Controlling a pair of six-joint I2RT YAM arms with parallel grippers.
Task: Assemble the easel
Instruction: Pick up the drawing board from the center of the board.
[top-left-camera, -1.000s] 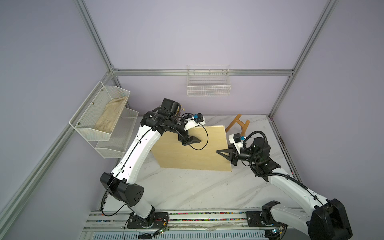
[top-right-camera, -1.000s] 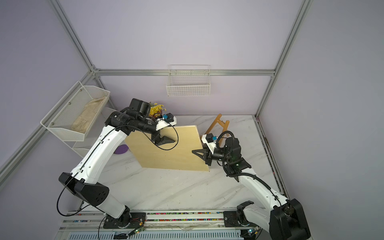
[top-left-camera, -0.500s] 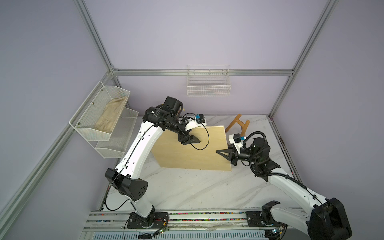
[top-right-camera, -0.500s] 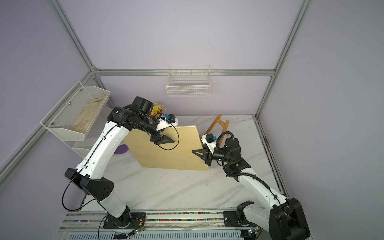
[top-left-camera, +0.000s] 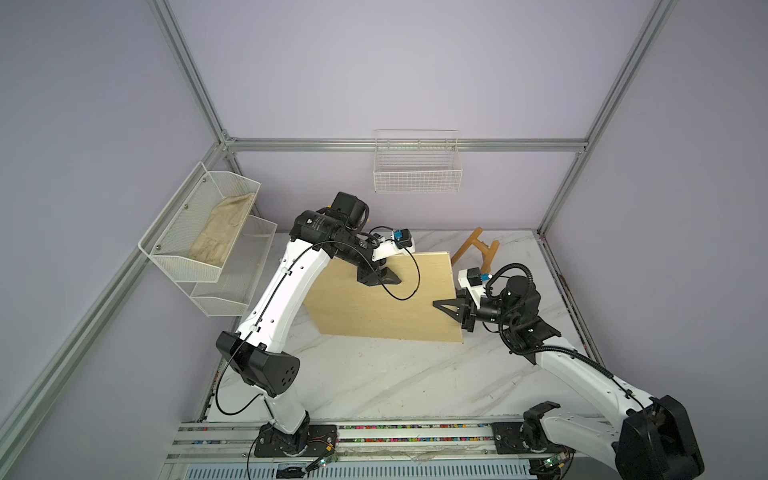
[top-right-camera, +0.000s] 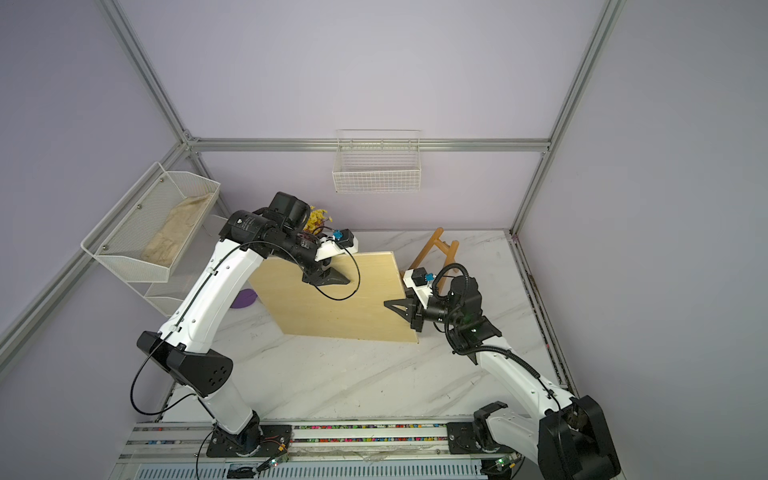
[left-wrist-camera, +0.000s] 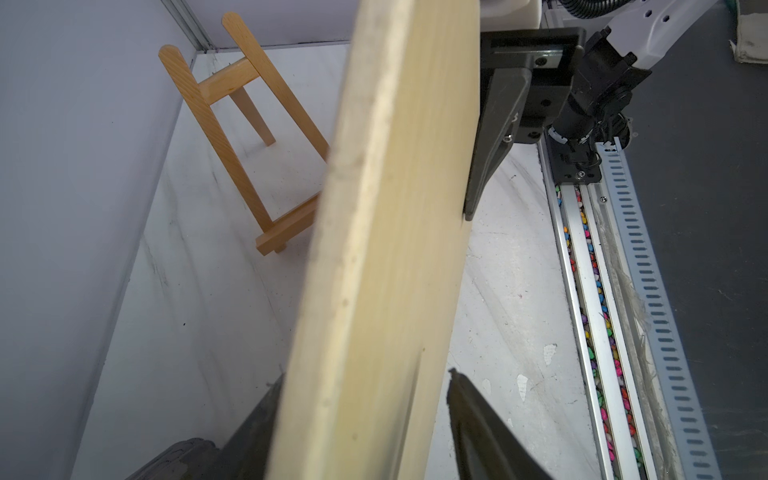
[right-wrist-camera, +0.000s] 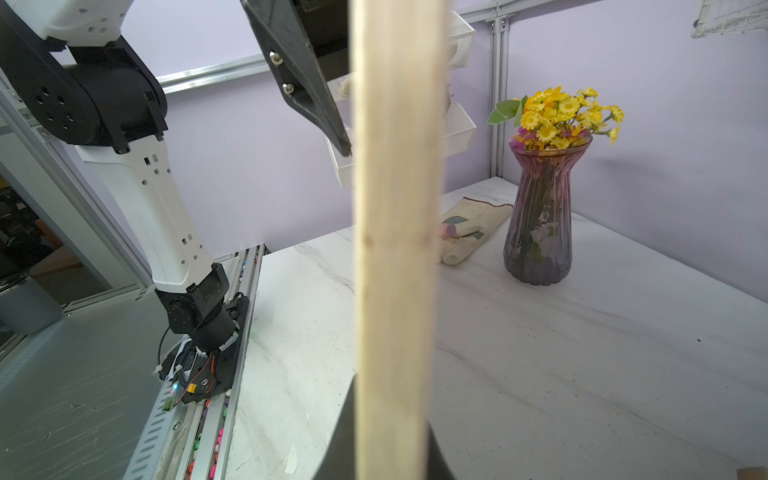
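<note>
Now | right gripper (top-left-camera: 440, 306) pinches board (top-left-camera: 374, 311) edge | left gripper (top-left-camera: 392, 280) astride top, grip unclear

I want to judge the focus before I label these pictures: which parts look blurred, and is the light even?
Left wrist view: the plywood board near the lens is soft, the easel behind it sharp. Right wrist view: the board's edge is blurred, the vase behind it crisp. Both top views: even soft light, faint shadows.
</note>
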